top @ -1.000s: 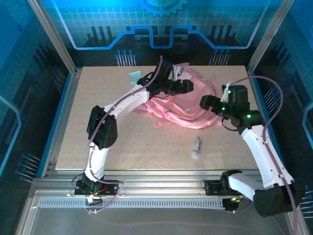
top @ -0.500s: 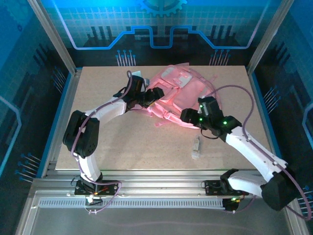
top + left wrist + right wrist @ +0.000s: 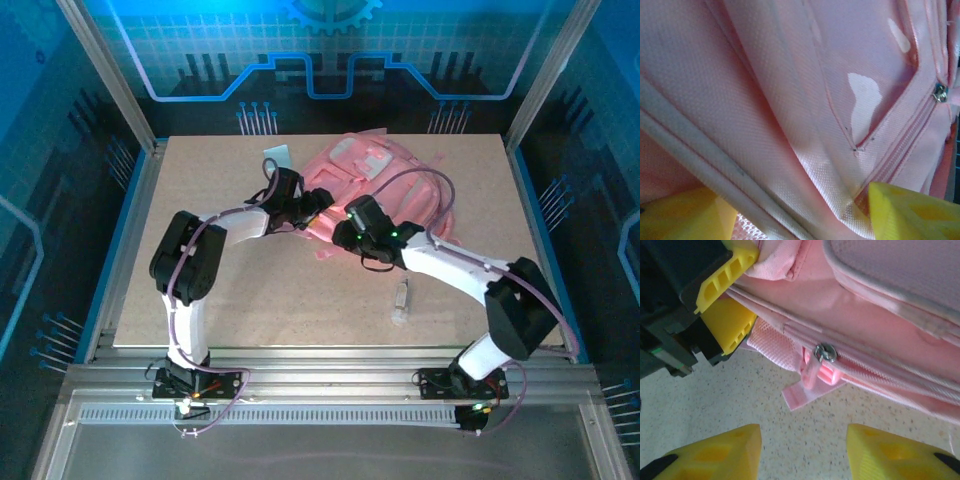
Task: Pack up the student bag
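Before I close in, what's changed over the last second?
The right hand swung left from the student bag's right side to its near-left edge, jaws open, facing a zipper pull. The left hand drew back from over the bag to that edge, jaws open around fabric. The small clear item stayed.

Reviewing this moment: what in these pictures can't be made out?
- Inside of the student bag, top view: covered by its own fabric.
- Small pale object, top view: too small to identify.
- Pale flat piece, top view: too washed out to name.
- Right gripper, top view: jaws hidden under its own wrist.
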Motion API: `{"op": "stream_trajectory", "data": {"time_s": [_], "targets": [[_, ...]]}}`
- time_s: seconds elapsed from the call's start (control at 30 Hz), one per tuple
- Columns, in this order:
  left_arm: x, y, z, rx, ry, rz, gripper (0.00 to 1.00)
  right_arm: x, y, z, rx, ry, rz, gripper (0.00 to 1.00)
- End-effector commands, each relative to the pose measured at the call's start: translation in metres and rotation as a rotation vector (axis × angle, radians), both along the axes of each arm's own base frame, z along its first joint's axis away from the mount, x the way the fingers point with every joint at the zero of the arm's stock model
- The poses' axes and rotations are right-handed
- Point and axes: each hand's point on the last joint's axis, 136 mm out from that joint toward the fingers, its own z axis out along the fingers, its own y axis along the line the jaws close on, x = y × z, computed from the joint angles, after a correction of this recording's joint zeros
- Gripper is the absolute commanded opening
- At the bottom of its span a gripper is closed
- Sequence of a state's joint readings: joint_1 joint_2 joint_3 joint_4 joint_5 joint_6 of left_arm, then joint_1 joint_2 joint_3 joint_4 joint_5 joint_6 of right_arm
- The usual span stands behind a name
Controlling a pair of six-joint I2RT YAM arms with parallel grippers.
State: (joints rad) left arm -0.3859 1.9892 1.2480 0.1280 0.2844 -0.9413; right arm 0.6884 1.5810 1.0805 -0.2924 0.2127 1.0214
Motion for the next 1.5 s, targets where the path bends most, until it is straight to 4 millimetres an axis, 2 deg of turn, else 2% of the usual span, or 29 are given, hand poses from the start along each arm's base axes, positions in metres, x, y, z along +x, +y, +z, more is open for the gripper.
{"op": "stream_trajectory", "data": {"time_s": [0.0, 0.23, 0.47, 0.73, 0.87, 0.97, 1.23, 1.37, 1.47], "targets": [[0.007, 0.0, -0.006, -0.037, -0.016, 0.023, 0.67, 0.02, 0.011, 0.003, 0.009, -0.031, -0.07, 0.44], [-0.004, 0.003, 0.0, -0.051, -0.033, 0.019, 0.67, 0.031, 0.01, -0.019, -0.082, -0.006, -0.137, 0.39], [-0.007, 0.002, 0.006, -0.095, -0.045, 0.025, 0.67, 0.045, -0.003, -0.028, -0.165, -0.041, -0.241, 0.35], [-0.012, 0.003, 0.005, -0.102, -0.044, 0.029, 0.67, 0.057, -0.011, -0.04, -0.252, -0.024, -0.283, 0.25], [-0.011, 0.004, 0.005, -0.104, -0.047, 0.033, 0.67, 0.052, -0.019, -0.047, -0.296, -0.018, -0.283, 0.09], [-0.009, 0.002, 0.007, -0.108, -0.051, 0.029, 0.67, 0.049, -0.026, -0.048, -0.331, -0.017, -0.272, 0.01], [-0.002, 0.008, 0.004, -0.088, -0.054, 0.045, 0.67, 0.039, -0.028, -0.031, -0.335, -0.01, -0.117, 0.0], [0.007, 0.013, 0.004, -0.054, -0.065, 0.051, 0.67, 0.023, -0.025, -0.032, -0.299, 0.052, 0.006, 0.0], [0.017, 0.016, 0.001, -0.033, -0.063, 0.048, 0.67, 0.007, -0.034, -0.036, -0.331, 0.105, 0.067, 0.0]]}}
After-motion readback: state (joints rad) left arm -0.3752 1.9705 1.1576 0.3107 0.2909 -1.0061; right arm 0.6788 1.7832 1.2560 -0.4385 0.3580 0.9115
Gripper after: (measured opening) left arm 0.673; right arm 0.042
